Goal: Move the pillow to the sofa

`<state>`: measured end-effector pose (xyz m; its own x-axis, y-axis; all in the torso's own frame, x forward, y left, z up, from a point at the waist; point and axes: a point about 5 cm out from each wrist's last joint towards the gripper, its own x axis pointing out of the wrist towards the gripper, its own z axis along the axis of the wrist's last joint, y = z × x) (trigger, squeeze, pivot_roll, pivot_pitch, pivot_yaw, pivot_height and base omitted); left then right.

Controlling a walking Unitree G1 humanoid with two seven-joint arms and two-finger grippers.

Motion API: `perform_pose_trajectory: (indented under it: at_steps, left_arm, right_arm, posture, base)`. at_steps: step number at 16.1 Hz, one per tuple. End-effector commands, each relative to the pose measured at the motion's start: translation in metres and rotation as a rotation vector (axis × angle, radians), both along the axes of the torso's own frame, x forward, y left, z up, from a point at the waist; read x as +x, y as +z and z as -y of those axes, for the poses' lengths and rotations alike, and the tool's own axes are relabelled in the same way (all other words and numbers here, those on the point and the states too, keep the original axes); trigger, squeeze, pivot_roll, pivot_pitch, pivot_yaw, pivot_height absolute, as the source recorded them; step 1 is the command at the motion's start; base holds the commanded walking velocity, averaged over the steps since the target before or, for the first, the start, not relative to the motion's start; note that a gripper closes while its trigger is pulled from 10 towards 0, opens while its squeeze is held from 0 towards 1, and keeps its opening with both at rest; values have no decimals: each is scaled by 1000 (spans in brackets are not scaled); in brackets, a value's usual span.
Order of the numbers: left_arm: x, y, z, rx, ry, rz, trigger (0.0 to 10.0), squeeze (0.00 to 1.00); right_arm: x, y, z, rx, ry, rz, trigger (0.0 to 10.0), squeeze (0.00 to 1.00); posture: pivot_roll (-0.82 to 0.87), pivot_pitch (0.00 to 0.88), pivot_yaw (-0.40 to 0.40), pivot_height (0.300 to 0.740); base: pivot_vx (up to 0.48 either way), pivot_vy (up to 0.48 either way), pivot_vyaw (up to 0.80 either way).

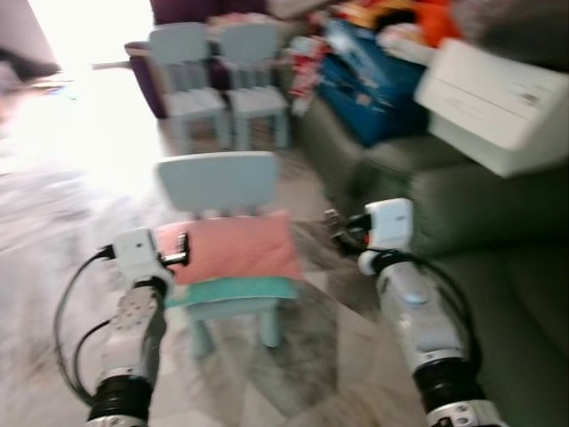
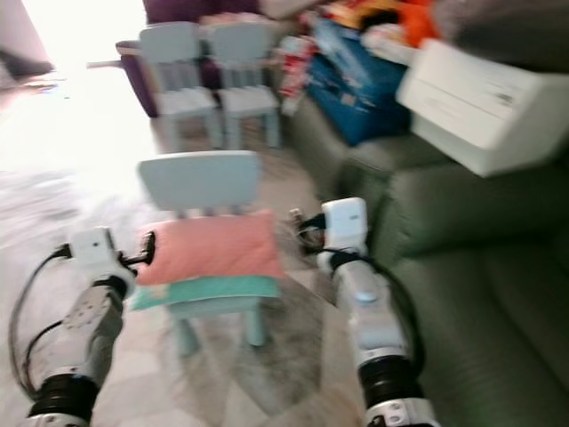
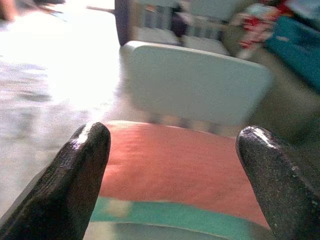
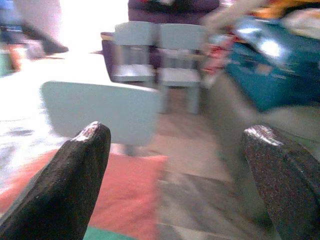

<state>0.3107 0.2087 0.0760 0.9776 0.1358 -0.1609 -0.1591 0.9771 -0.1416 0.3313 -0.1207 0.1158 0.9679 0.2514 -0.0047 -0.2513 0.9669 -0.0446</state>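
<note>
Two open pincers, our left pincer at the pillow's nine o'clock edge and right pincer at three, flank the pink pillow lying on the small chair, so we judge we must next close inward to lift it toward the sofa.
</note>
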Motion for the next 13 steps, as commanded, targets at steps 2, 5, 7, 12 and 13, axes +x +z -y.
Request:
perform_pose_trajectory:
  at_steps: [2, 5, 7, 12, 13]
  left_arm:
    - [0, 5, 0, 54, -39, 47, 10000, 0]
    - [0, 6, 2, 23, -35, 72, 10000, 0]
    - [0, 8, 3, -5, -57, 86, 10000, 0]
    - [0, 9, 1, -24, -59, 99, 10000, 0]
    - [0, 9, 1, -27, -62, 100, 10000, 0]
  right_arm:
    - [3, 3, 3, -5, -14, 10, 10000, 0]
    - [3, 3, 3, -5, -16, 12, 10000, 0]
    - [3, 3, 3, 3, -21, 10, 10000, 0]
    - [3, 4, 2, 15, -22, 15, 10000, 0]
    - [2, 4, 2, 16, -18, 17, 10000, 0]
  posture:
    - [-155, 34, 16, 740]
    - [-157, 34, 17, 740]
    - [-156, 34, 17, 740]
    - [-156, 36, 20, 740]
    - [-156, 37, 21, 740]
  base:
    - [0, 0, 800]
    - [0, 0, 756]
    - [0, 0, 0]
    - [68, 0, 0]
    - [371, 0, 0]
